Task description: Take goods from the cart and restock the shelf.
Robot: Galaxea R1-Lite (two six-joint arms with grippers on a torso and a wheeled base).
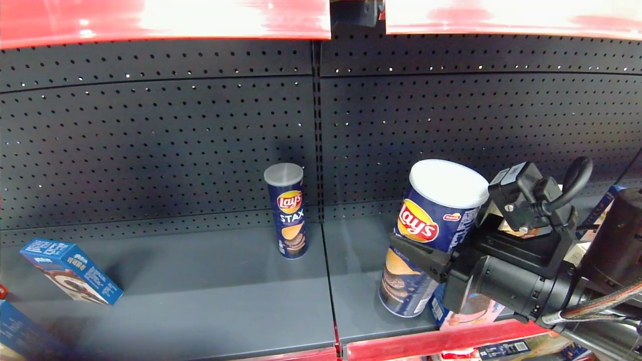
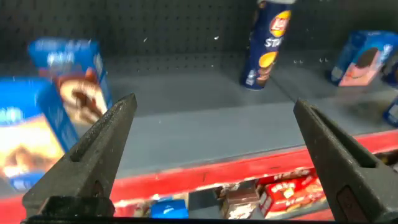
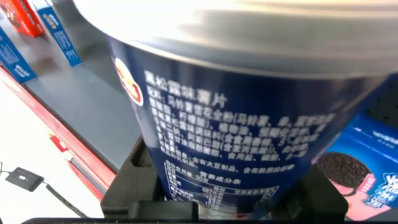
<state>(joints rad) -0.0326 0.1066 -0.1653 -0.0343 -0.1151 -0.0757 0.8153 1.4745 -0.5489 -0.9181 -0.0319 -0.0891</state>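
My right gripper point(image 1: 432, 261) is shut on a tall dark-blue chip can point(image 1: 435, 220) with a white lid. The can leans over the right half of the grey shelf point(image 1: 210, 301), its base low near the red front edge; whether it touches the shelf I cannot tell. In the right wrist view the can point(image 3: 249, 112) sits between the fingers point(image 3: 134, 180). A second, smaller chip can point(image 1: 287, 210) stands upright at the back by the shelf's centre post. My left gripper point(image 2: 214, 104) hangs open and empty in front of the shelf, facing that can point(image 2: 264, 46).
A blue cookie box point(image 1: 70, 271) lies on the shelf's left end, another point(image 1: 20, 331) sits at the lower left corner. More boxes point(image 1: 599, 210) stand at the far right, and one point(image 1: 466, 308) lies beside the held can's base. A perforated back panel point(image 1: 200, 130) closes the shelf.
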